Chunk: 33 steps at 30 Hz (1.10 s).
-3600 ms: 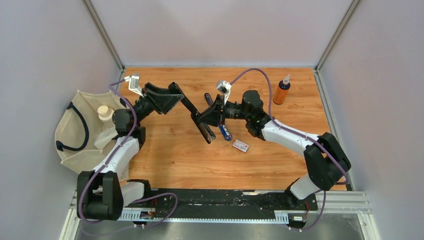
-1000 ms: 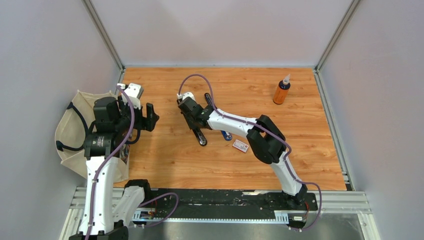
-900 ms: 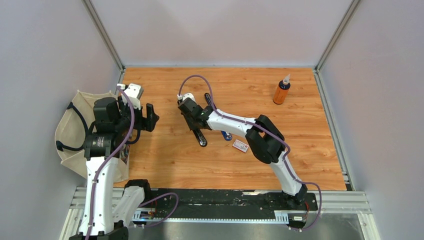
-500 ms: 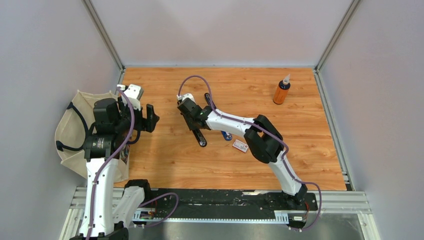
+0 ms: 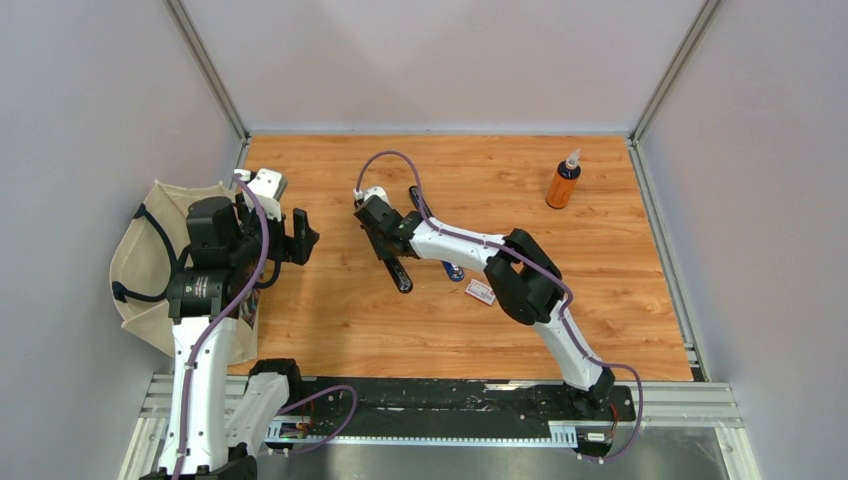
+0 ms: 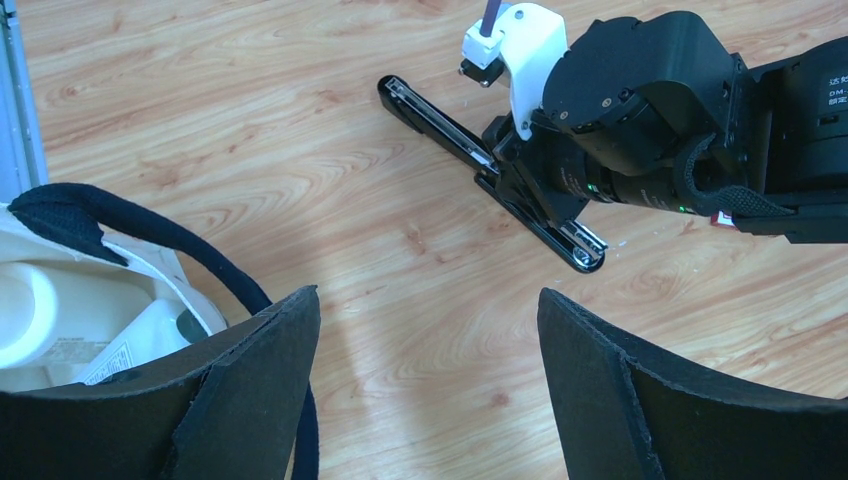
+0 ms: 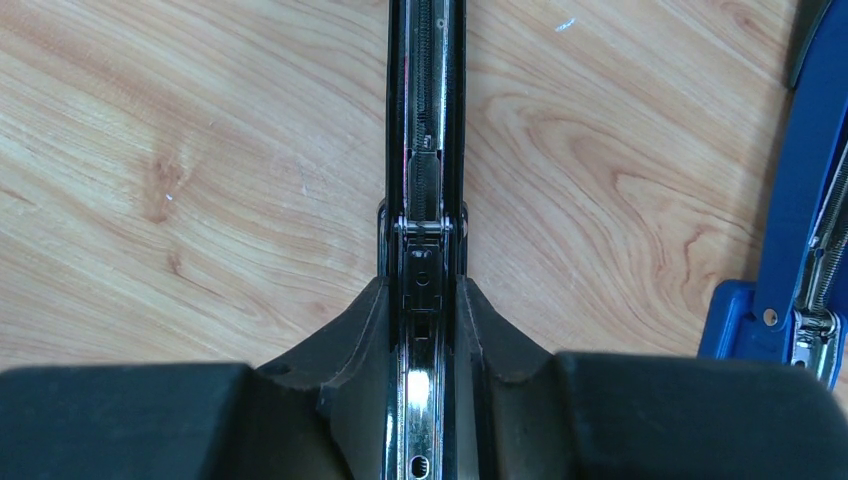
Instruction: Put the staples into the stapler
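A black stapler [image 5: 402, 272] lies opened out on the wooden table, its magazine rail [image 7: 425, 150] facing up. My right gripper [image 5: 386, 243] is shut on this rail, with the fingers [image 7: 375, 320] pressed to both its sides. The stapler also shows in the left wrist view [image 6: 440, 120]. The small white staple box with a red label [image 5: 481, 292] lies on the table right of the stapler, untouched. No loose staple strip shows. My left gripper [image 5: 301, 236] is open and empty, left of the stapler, its fingertips [image 6: 300, 310] wide apart above bare wood.
A blue stapler [image 5: 452, 268] lies just right of the black one and shows in the right wrist view [image 7: 805, 200]. An orange bottle [image 5: 564, 181] stands at the back right. A cream bag with black handles [image 5: 150, 262], holding white containers, sits at the left edge.
Since 3.6 s ago my left gripper let go of the stapler and pulled back left. My right arm shifted left and holds the stapler on the table. Over the last second almost nothing moved.
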Each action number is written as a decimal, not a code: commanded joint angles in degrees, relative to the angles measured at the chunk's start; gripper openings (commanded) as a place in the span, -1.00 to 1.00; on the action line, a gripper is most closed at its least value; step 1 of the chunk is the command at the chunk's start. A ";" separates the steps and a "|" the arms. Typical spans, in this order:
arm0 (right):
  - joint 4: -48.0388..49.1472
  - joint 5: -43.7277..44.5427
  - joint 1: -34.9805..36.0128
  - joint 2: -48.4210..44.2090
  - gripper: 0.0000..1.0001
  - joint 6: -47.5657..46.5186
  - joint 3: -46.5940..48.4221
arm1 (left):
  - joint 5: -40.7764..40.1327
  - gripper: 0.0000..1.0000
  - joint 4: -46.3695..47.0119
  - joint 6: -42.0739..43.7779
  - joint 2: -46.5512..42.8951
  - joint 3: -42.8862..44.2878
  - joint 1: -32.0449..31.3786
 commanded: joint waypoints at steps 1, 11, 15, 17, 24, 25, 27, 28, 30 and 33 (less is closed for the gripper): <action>1.80 1.60 -0.65 0.74 -0.87 0.89 3.46 | 0.88 0.75 1.58 0.35 -0.58 -0.47 0.40; 1.71 2.14 -1.79 1.10 -0.85 0.45 4.08 | 0.88 0.76 1.84 0.26 -0.76 -0.65 0.40; 1.62 0.55 -1.70 0.75 -0.62 0.10 4.08 | 0.96 0.76 1.84 0.26 -0.67 -0.56 0.31; 1.62 0.11 -1.70 0.57 -0.51 -0.33 4.17 | 0.96 0.76 1.84 0.26 -0.85 -0.73 0.40; 2.15 -0.33 -1.70 -1.89 -0.09 -2.62 3.64 | 0.79 0.77 1.93 0.26 -1.20 -1.00 0.40; 2.23 -0.15 -1.70 -2.33 -0.03 -2.88 3.29 | 0.88 0.77 1.93 0.26 -1.20 -0.83 0.40; 2.85 0.29 -1.62 -3.82 0.06 -3.93 2.24 | 0.96 0.77 1.84 0.17 -1.20 -0.82 0.40; 2.94 0.46 -1.62 -4.87 0.08 -4.72 1.63 | 1.14 0.77 1.84 0.26 -1.37 -0.65 0.40; 3.72 1.08 -1.79 -8.11 0.16 -6.83 -0.39 | 1.40 0.77 1.66 0.35 -1.37 -0.47 0.40; 7.06 2.75 -1.79 -16.10 0.16 -11.65 -6.53 | 1.40 0.77 1.14 0.96 -1.90 -0.03 0.40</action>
